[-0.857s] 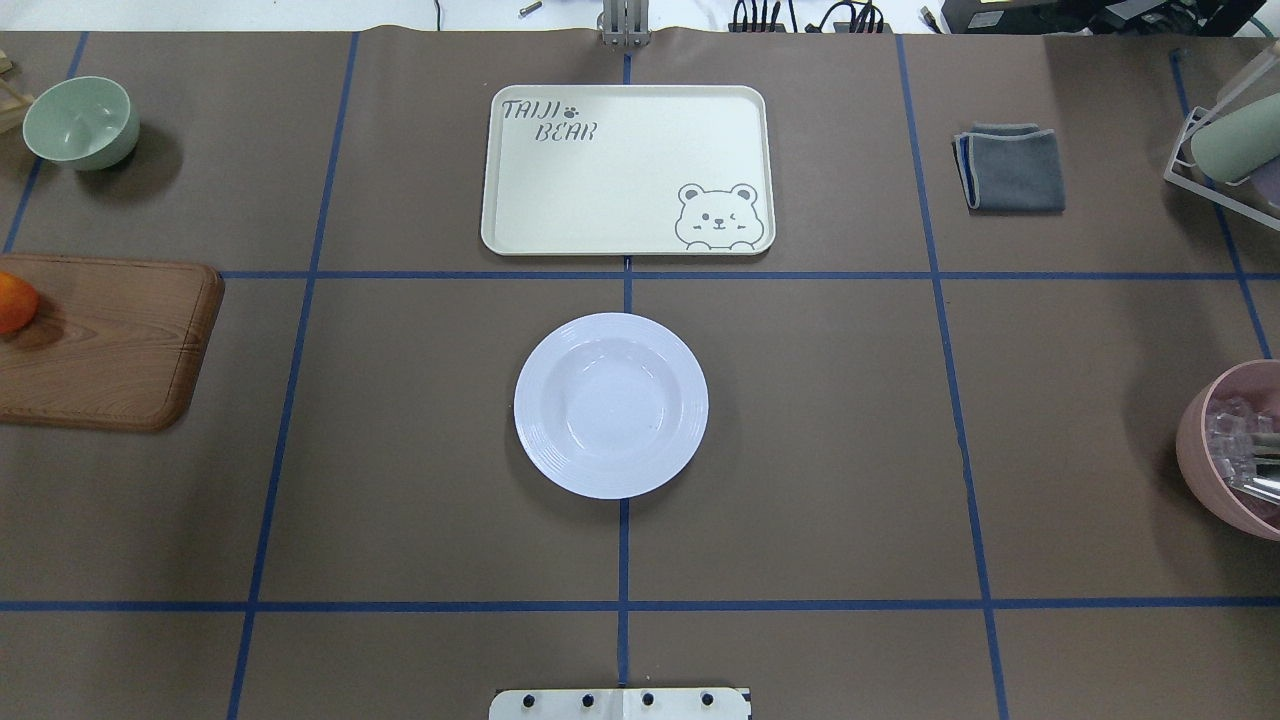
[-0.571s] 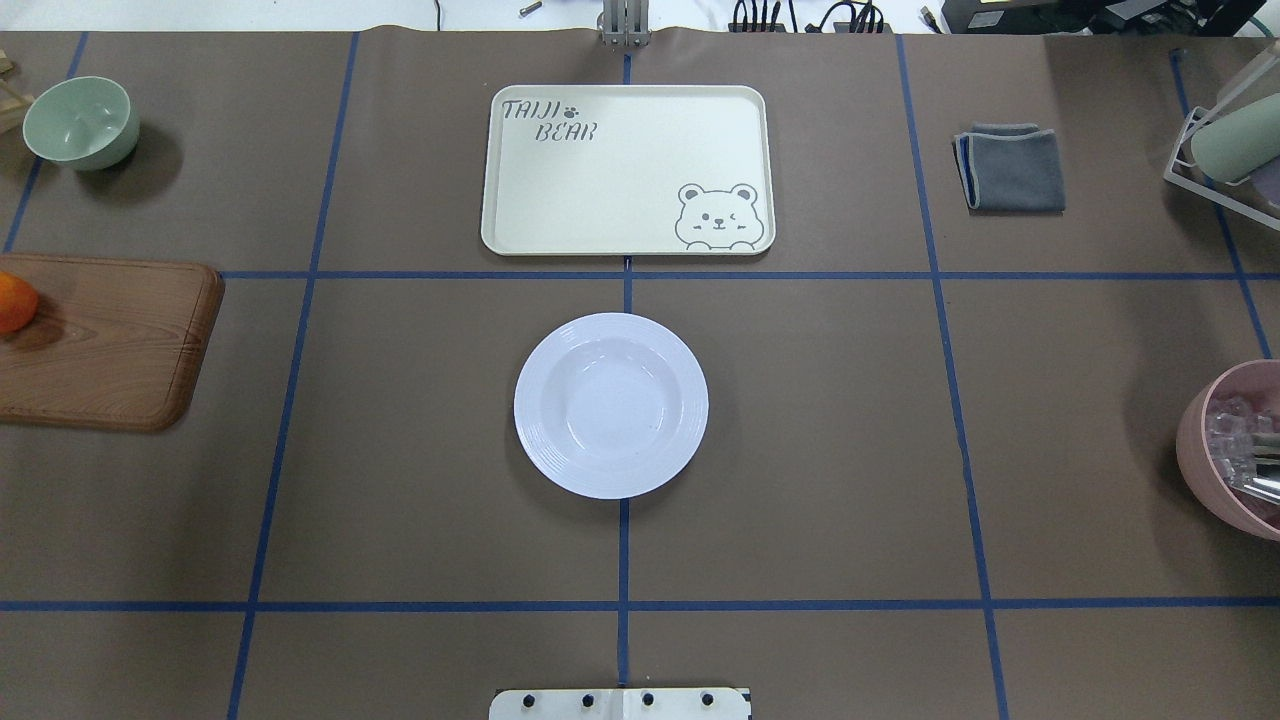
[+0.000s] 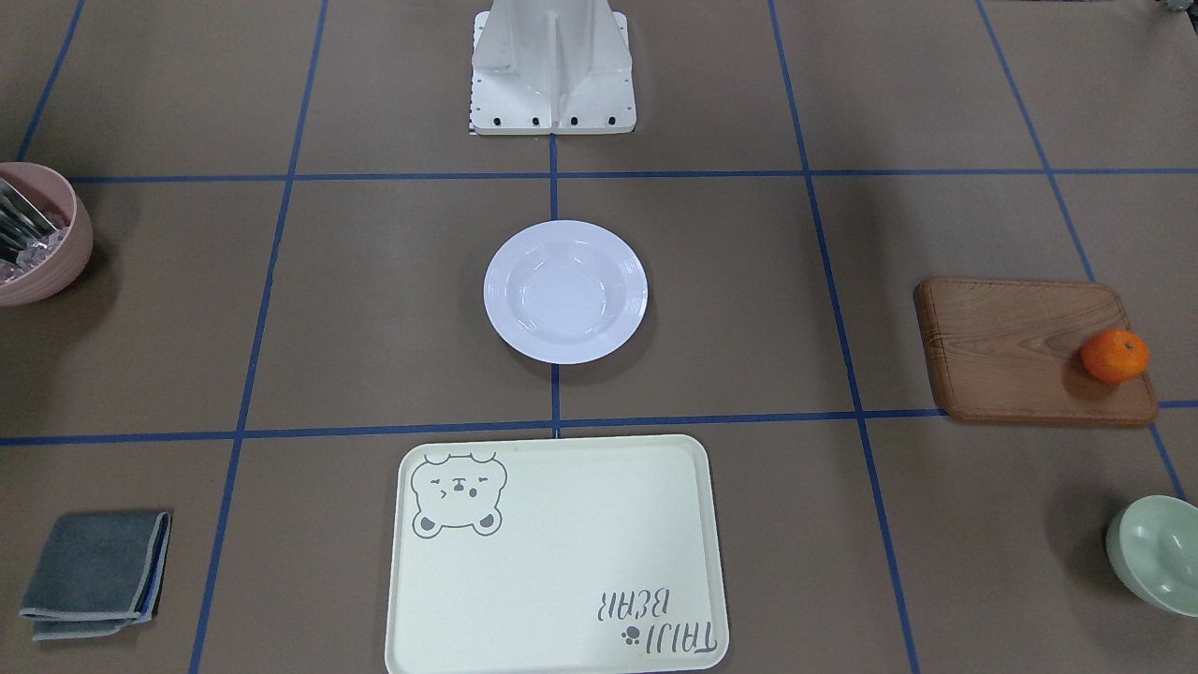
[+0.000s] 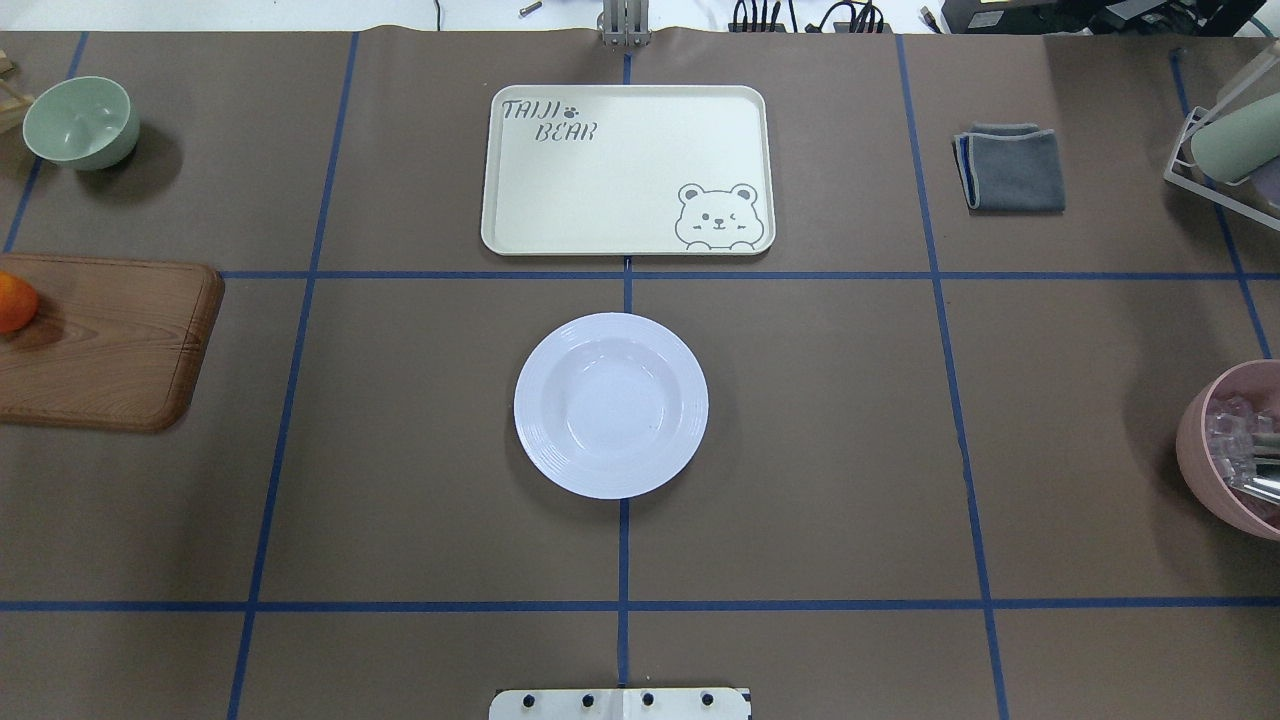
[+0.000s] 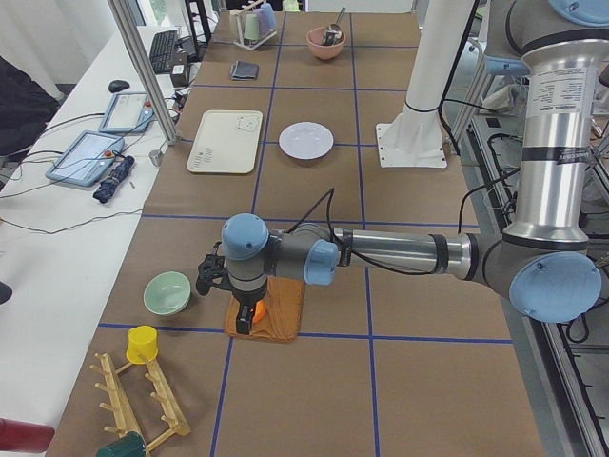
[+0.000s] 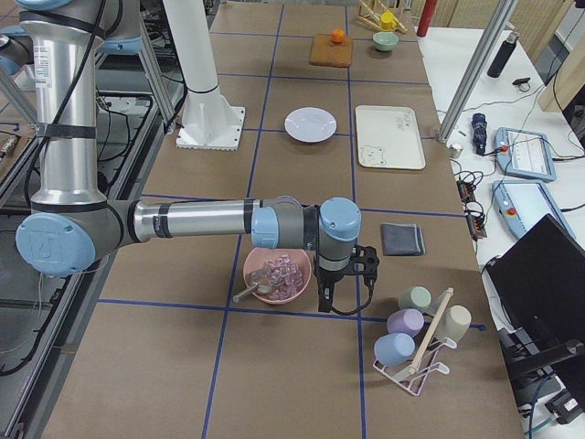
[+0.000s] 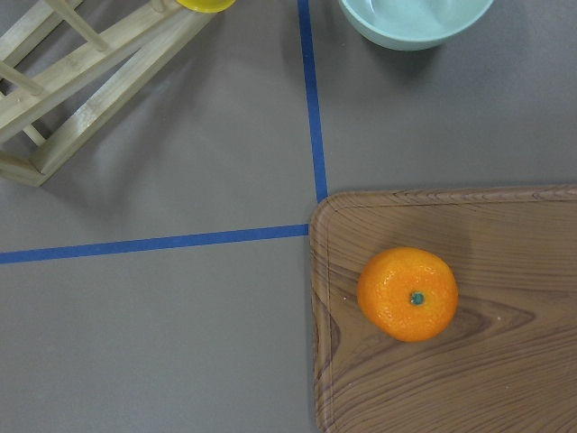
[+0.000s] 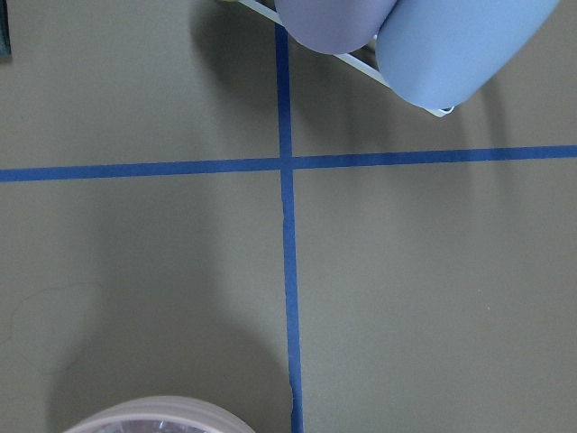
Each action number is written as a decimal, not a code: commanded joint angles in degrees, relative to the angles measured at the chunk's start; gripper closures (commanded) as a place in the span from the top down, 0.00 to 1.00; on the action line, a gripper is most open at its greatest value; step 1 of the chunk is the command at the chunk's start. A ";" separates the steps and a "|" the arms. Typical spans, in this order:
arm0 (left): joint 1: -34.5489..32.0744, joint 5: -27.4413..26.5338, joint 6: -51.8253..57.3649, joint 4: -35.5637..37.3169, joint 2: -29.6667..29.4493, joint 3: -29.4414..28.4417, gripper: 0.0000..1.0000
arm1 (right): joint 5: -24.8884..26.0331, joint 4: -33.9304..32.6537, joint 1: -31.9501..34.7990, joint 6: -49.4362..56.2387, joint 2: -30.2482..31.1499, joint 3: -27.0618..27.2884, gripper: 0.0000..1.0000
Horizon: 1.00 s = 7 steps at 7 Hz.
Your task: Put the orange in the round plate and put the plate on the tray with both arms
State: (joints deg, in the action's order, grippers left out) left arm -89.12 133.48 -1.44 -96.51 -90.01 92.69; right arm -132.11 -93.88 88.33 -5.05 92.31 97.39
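We see the left end effector (image 5: pixel 245 312) high over the orange (image 7: pixel 407 294), which sits near an edge of the board (image 7: pixel 505 361). Its fingers are wide apart, and they do not touch the fruit. The right end effector (image 6: pixel 325 294) hangs over bare desk (image 4: pixel 800 450) just beside the pink bowl (image 6: pixel 276 274), near the cup rack (image 6: pixel 416 366); it is wide open too. The plate (image 4: pixel 611 405) lies mid-desk, apart from the tray (image 4: pixel 628 170) beyond it. A green bowl (image 7: pixel 415 18) stands near the board, and a folded cloth (image 4: pixel 1012 168) lies well right of the tray.
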 commanded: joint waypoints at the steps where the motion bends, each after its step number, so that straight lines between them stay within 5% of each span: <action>1: 0.09 -0.50 0.03 -0.08 0.01 -0.23 0.98 | 0.10 0.01 0.00 0.04 -0.28 0.17 1.00; 7: 2.62 0.02 -1.54 -0.52 -1.13 1.08 0.98 | -0.25 0.01 1.23 0.04 -0.72 0.96 1.00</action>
State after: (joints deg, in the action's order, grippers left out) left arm -88.04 133.26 -1.94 -97.01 -90.45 93.32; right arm -132.13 -93.93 89.49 -5.16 92.11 98.19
